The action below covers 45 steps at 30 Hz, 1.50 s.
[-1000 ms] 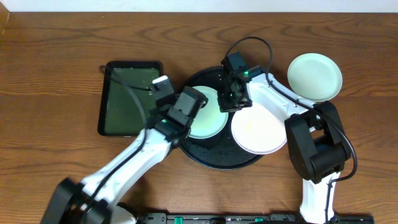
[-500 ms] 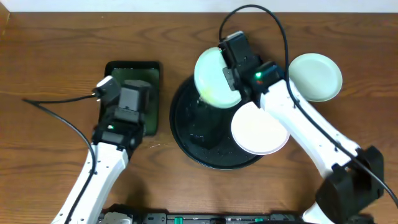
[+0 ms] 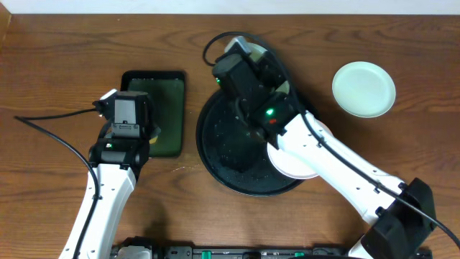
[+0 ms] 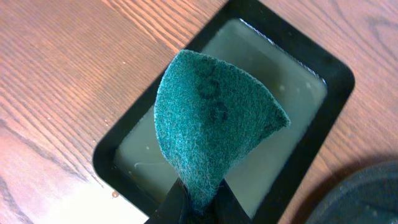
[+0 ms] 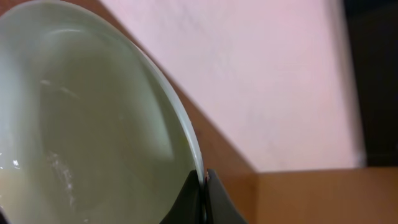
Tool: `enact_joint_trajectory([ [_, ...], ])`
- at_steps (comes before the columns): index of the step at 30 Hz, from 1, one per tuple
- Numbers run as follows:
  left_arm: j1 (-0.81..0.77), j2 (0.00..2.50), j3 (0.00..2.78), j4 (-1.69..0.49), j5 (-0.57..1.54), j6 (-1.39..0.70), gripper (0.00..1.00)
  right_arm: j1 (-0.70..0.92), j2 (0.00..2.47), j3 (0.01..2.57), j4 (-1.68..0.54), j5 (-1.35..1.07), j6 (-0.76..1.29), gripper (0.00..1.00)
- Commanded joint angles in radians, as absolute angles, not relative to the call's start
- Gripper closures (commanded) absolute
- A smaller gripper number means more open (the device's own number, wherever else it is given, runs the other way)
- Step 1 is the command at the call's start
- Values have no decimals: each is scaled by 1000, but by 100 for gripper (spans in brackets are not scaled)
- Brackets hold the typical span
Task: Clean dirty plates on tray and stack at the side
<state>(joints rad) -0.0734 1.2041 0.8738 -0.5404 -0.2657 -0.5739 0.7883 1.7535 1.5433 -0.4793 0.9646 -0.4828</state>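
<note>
My right gripper is shut on the rim of a pale mint-blue plate and holds it tilted in the air. In the overhead view the right gripper is over the far edge of the round black tray, and the arm hides most of that plate. A white plate lies on the tray's right side, partly under the arm. A second mint-blue plate lies on the table at the far right. My left gripper is shut on a green sponge.
The left gripper hangs over a small rectangular black tray that holds cloudy liquid. The round tray's rim shows in the corner of the left wrist view. Cables trail from both arms over the wooden table.
The left arm has pulled back from the round tray to over the rectangular tray with the sponge. The right arm has lifted the mint-blue plate off the round tray and moved it toward the tray's far edge.
</note>
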Motion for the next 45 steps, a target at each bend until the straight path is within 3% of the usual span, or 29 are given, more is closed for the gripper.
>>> enact_joint_trajectory([
  [1,-68,1195,871,-542,-246,-531,92,821,1749,1556,-434,1098,-644,99],
  [9,-68,1195,871,-546,-246,-531,92,825,1750,1556,-355,1112,-657,99],
  [12,-68,1195,871,-553,-246,-531,92,802,1752,1556,-521,822,-525,99],
  [15,-68,1195,871,-554,-246,-531,92,754,1768,1555,-656,441,-562,99],
  [20,-68,1195,871,-560,-246,-531,92,645,1758,1556,-591,480,-348,99],
  [24,-68,1195,871,-561,-246,-531,92,485,1754,1556,-582,313,-315,99],
  [32,-68,1195,871,-561,-246,-532,92,47,1755,1555,-704,-258,-178,99],
  [45,-68,1195,871,-561,-246,-532,92,-407,1755,1429,-679,-263,83,99],
])
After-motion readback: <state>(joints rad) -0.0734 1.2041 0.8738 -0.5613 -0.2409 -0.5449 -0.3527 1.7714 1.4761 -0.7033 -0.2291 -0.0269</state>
